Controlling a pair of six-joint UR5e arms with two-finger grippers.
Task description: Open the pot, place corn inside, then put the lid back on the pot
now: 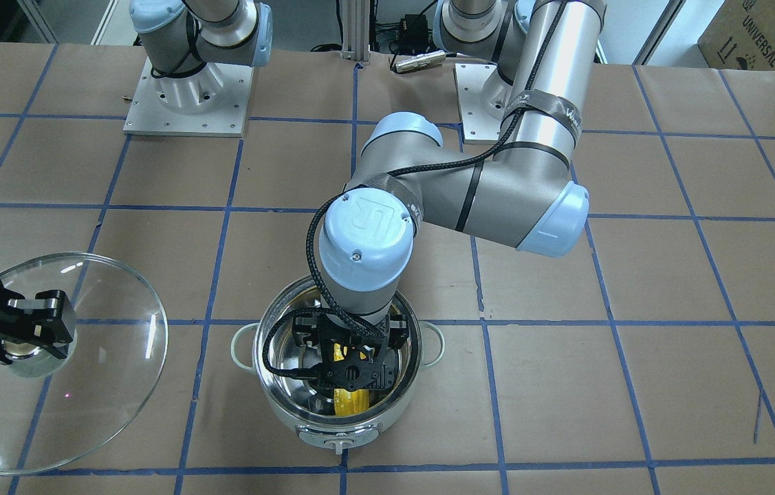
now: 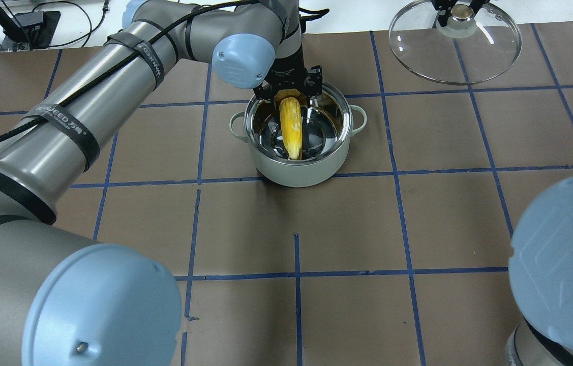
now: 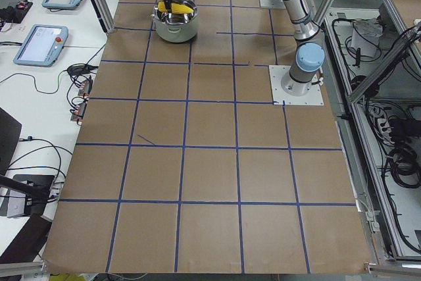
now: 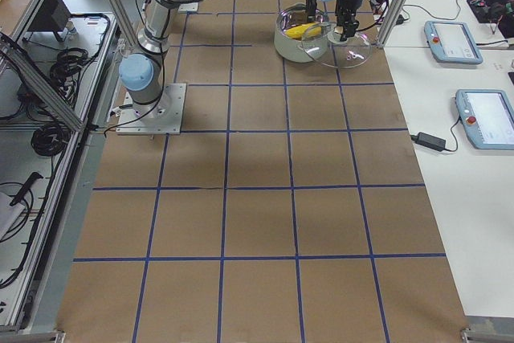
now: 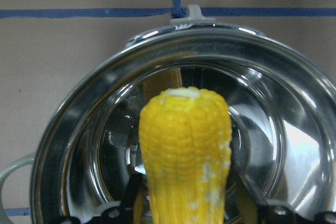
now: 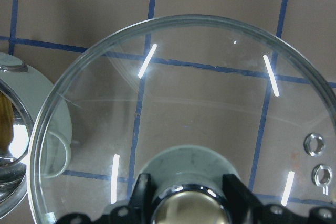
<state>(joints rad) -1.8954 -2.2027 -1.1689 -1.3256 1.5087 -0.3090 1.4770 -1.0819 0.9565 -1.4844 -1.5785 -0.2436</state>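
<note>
Corn [image 2: 290, 127]: resting inside open pot [image 2: 317, 173], released by left gripper [image 2: 290, 95]; lid [image 2: 489, 58]: held aside, knob clamped in right gripper [image 1: 50, 330].

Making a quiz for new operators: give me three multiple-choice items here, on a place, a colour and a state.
1. Where is the corn relative to the pot? A) beside it B) inside it C) beneath it
2. What colour are the tape lines on the table? A) red B) green C) blue
3. What is the lid's state? A) held aside by the right pincer B) seated on the pot C) inside the pot
Answers: 1 B, it shows within the steel rim; 2 C, blue grid throughout; 3 A, the pincer grips its knob.
</note>
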